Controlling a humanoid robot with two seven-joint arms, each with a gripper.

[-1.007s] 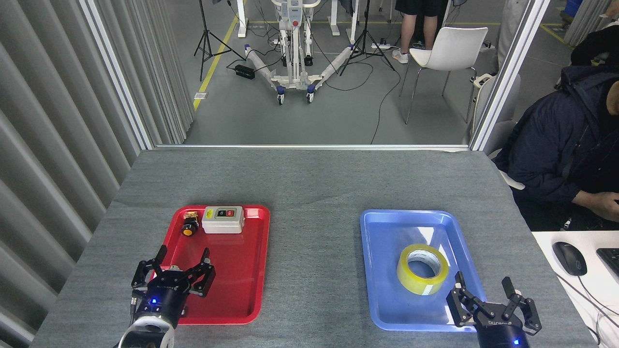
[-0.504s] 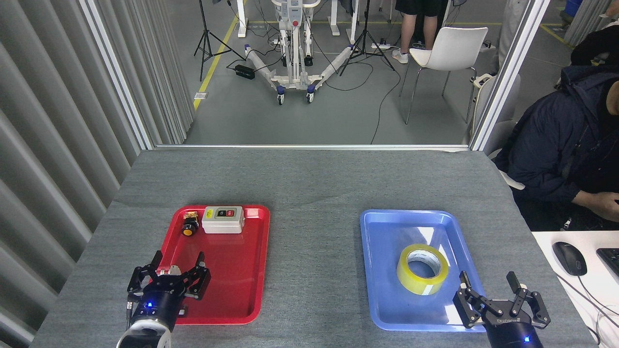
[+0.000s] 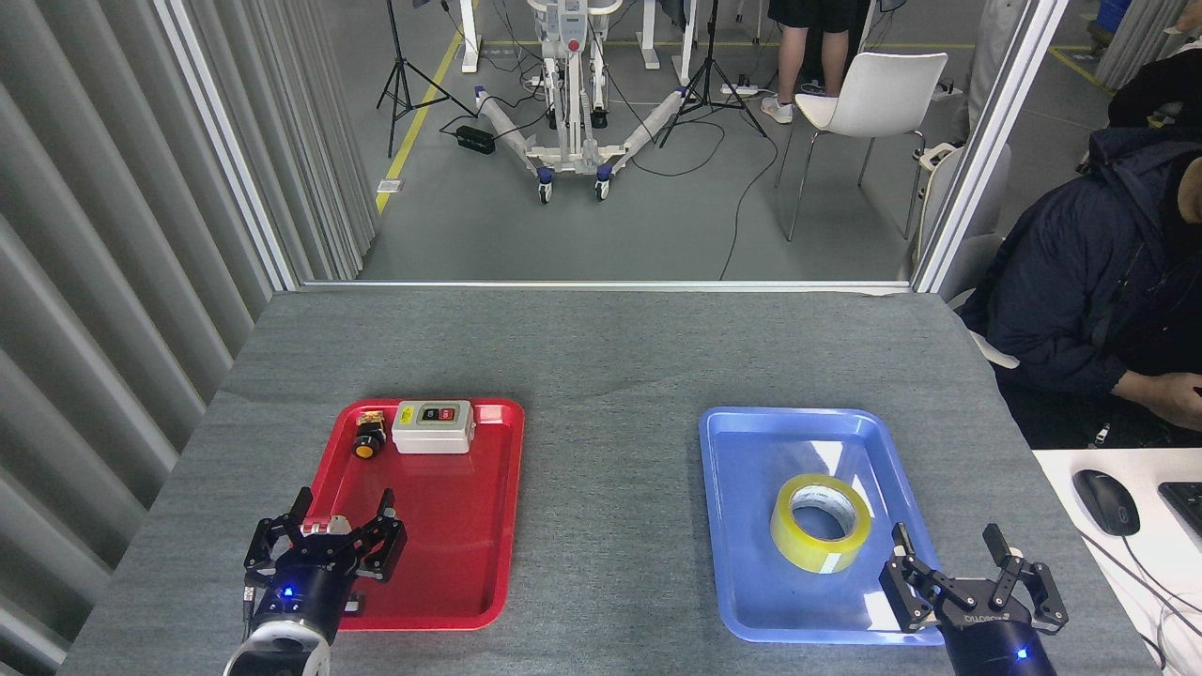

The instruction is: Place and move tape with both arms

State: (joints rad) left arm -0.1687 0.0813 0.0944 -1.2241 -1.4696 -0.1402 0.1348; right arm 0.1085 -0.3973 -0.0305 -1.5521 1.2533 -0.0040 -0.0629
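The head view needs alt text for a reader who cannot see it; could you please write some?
A roll of yellow tape lies flat in a blue tray on a grey table, the open right gripper near it. The open left gripper hovers at a red tray holding a switch box.

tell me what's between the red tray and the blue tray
Nothing: in the head view, only bare grey table separates the red tray from the blue tray.
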